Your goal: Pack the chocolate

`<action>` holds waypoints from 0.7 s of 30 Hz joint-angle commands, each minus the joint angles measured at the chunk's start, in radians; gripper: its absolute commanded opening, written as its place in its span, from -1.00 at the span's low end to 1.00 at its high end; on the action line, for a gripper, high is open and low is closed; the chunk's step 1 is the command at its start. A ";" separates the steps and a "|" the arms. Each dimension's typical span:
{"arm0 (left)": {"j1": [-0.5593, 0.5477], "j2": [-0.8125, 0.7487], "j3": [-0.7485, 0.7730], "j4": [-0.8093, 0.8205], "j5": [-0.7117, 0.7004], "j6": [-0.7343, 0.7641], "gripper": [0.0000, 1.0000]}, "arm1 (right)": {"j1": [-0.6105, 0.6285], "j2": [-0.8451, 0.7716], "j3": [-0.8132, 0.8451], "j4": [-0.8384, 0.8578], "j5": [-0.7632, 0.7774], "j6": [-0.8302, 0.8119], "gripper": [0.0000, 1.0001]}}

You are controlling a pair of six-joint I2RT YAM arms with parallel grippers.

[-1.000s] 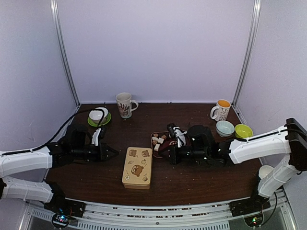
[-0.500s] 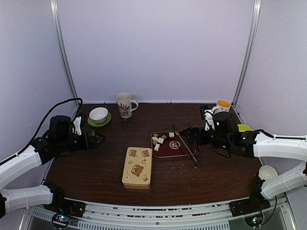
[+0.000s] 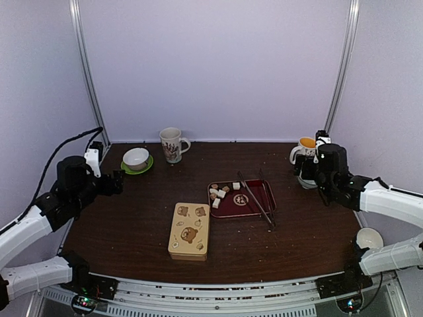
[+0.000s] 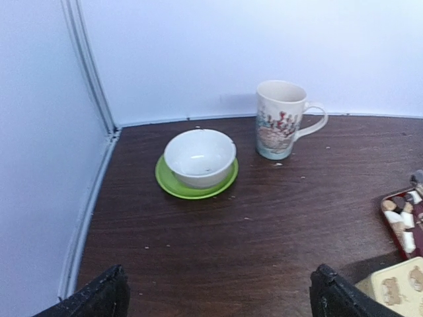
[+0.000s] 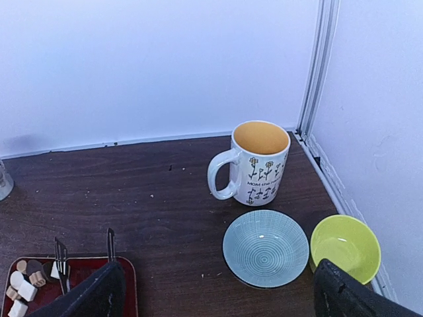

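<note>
At the left edge of the table point(image 3: 297, 231), the left claw point(image 3: 115, 183) stands with its fingers spread wide and nothing between them. Its wrist view point(image 4: 221, 304) shows only the two fingertips at the lower corners. Beyond them are a white bowl point(image 4: 199, 157) on a green saucer point(image 4: 195, 188) and a patterned mug point(image 4: 281, 119) near the rear edge.

Near the right rear corner, the right claw point(image 3: 304, 173) is likewise spread and empty point(image 5: 221, 304). Its wrist view shows a blue bowl point(image 5: 266, 247) and a lime bowl point(image 5: 345, 244) side by side, with an orange-lined mug point(image 5: 260, 162) just behind them. In the overhead view the right arm largely covers both bowls.

The chocolate point(image 3: 218, 193) lies in the left end of a red tray point(image 3: 231, 210) at mid-table, well apart from both claws. It lies to the right of the left claw point(image 4: 400, 221) and to the left of the right claw point(image 5: 23, 281). Metal tongs point(image 3: 258, 201) lie across the tray. Only the overhead view shows the whole tin box point(image 3: 190, 231), just to the left of the tray, toward the near edge.
</note>
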 commanded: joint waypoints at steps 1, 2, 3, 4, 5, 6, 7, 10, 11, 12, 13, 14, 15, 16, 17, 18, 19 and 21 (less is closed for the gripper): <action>0.015 0.043 -0.072 0.177 -0.201 0.136 0.96 | -0.045 -0.043 -0.075 0.157 -0.048 -0.145 0.98; 0.025 0.058 -0.081 0.204 -0.220 0.146 0.96 | -0.053 -0.050 -0.096 0.189 -0.065 -0.178 0.97; 0.036 0.073 -0.087 0.231 -0.235 0.156 0.96 | -0.064 -0.055 -0.113 0.212 -0.070 -0.198 0.95; 0.055 0.096 -0.095 0.260 -0.246 0.164 0.96 | -0.078 -0.062 -0.129 0.242 -0.072 -0.209 0.94; 0.070 0.111 -0.109 0.297 -0.249 0.172 0.96 | -0.097 -0.067 -0.148 0.263 -0.078 -0.219 0.93; 0.090 0.133 -0.126 0.345 -0.243 0.180 0.96 | -0.119 -0.074 -0.167 0.286 -0.090 -0.223 0.91; 0.111 0.153 -0.145 0.399 -0.229 0.194 0.96 | -0.141 -0.082 -0.191 0.316 -0.104 -0.223 0.89; 0.167 0.192 -0.120 0.403 -0.155 0.212 0.96 | -0.208 -0.107 -0.295 0.464 -0.158 -0.237 0.80; 0.174 0.204 -0.122 0.430 -0.154 0.222 0.96 | -0.227 -0.120 -0.303 0.463 -0.166 -0.220 0.79; 0.184 0.214 -0.119 0.443 -0.148 0.229 0.95 | -0.247 -0.127 -0.312 0.472 -0.196 -0.215 0.78; 0.194 0.224 -0.122 0.467 -0.144 0.241 0.96 | -0.263 -0.126 -0.321 0.494 -0.226 -0.221 0.77; 0.202 0.233 -0.128 0.494 -0.146 0.251 0.96 | -0.274 -0.121 -0.325 0.505 -0.245 -0.230 0.76; 0.210 0.245 -0.140 0.536 -0.150 0.262 0.96 | -0.280 -0.111 -0.325 0.512 -0.259 -0.242 0.76; 0.229 0.257 -0.148 0.561 -0.141 0.267 0.95 | -0.284 -0.099 -0.319 0.506 -0.278 -0.253 0.76; 0.241 0.271 -0.152 0.573 -0.117 0.269 0.96 | -0.289 -0.088 -0.311 0.495 -0.294 -0.262 0.76; 0.260 0.287 -0.154 0.584 -0.090 0.268 0.96 | -0.294 -0.070 -0.307 0.490 -0.309 -0.268 0.75; 0.279 0.304 -0.160 0.604 -0.065 0.268 0.96 | -0.302 -0.055 -0.309 0.504 -0.317 -0.269 0.75; 0.307 0.345 -0.182 0.672 -0.032 0.272 0.96 | -0.316 -0.019 -0.328 0.591 -0.325 -0.263 0.74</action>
